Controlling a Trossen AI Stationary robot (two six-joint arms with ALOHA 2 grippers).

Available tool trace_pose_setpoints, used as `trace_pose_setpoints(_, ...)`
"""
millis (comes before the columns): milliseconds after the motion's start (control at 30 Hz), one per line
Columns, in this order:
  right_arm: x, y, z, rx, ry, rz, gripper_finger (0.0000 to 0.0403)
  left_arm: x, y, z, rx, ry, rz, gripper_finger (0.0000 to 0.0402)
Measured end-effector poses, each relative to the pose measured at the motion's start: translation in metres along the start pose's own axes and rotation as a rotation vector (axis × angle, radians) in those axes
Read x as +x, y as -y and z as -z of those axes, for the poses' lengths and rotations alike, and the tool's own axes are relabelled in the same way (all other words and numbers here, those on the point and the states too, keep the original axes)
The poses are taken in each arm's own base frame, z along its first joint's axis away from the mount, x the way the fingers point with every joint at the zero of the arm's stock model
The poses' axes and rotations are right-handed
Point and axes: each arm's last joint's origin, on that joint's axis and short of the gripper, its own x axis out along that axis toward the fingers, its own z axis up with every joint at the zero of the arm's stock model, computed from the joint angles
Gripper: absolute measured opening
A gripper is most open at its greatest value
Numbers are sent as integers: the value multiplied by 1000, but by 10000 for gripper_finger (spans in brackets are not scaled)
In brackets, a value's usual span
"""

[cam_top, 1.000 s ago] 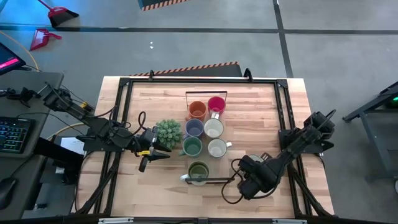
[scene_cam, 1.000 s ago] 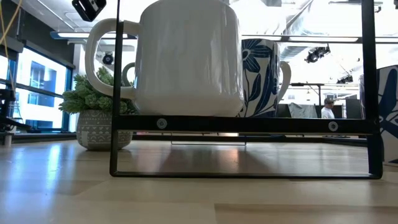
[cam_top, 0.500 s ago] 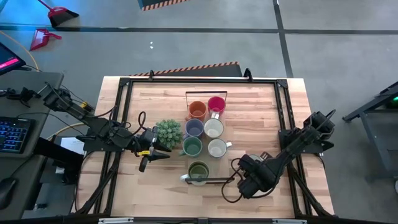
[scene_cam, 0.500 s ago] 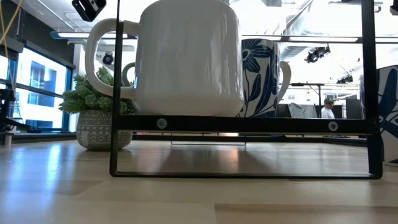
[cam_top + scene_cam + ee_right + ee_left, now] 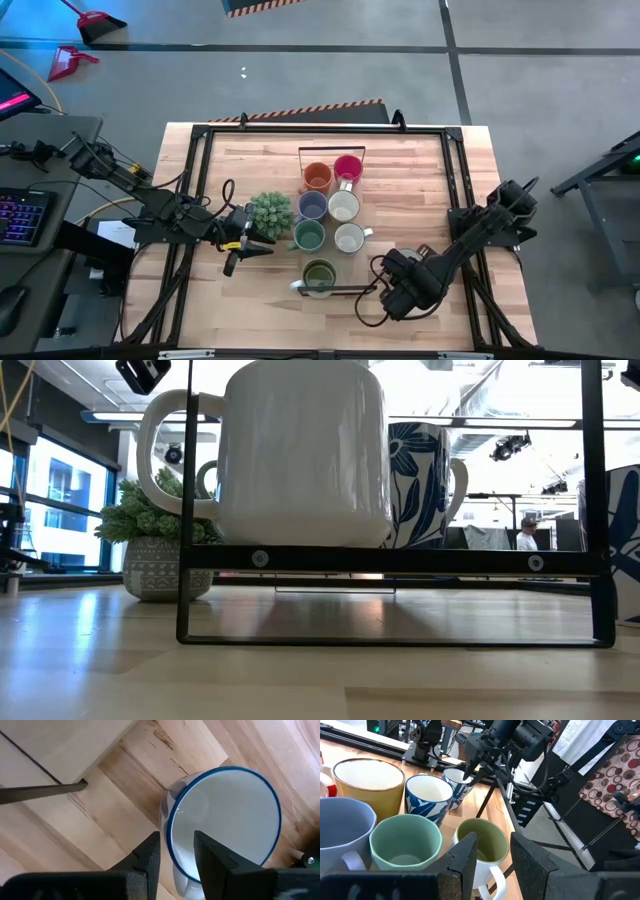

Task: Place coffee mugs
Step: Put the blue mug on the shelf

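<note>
Several coffee mugs stand on their bases in two rows on a black rack [image 5: 333,149]: orange [image 5: 317,177], pink-red [image 5: 347,167], lavender [image 5: 312,205], teal [image 5: 308,236], two white [image 5: 343,206], and olive [image 5: 319,273]. My right gripper [image 5: 388,293] points down just right of the rack's near end. It is part open over a white mug with a blue rim [image 5: 225,820], which the high view hides under the gripper. My left gripper [image 5: 265,246] is open and holds nothing. It hovers level beside the potted plant [image 5: 269,213] and faces the mugs [image 5: 493,840]. My right gripper straddles the blue-rimmed mug's wall at the rim [image 5: 170,851], with one finger [image 5: 210,855] inside the mug and one outside. The fingers come from above, pointing down [image 5: 470,770]. The mug is upright. I cannot tell whether its base rests on the table.
The spiky plant in its patterned pot [image 5: 165,565] stands left of the rack. Black frame rails [image 5: 455,190] run along the table's edges. Bare wood lies at the near left and far right of the table.
</note>
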Motion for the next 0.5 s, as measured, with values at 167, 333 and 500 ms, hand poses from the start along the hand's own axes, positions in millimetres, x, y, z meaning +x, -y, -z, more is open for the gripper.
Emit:
trace_pose_setpoints(167,4,0,2,-14,-16,7,94,0,0,0,0,0,0,106)
trace_pose_setpoints(333,15,1,6,-14,-84,-3,94,0,0,0,0,1,0,106)
trace_pose_setpoints(500,19,0,7,-14,-76,-9,94,0,0,0,0,0,0,106)
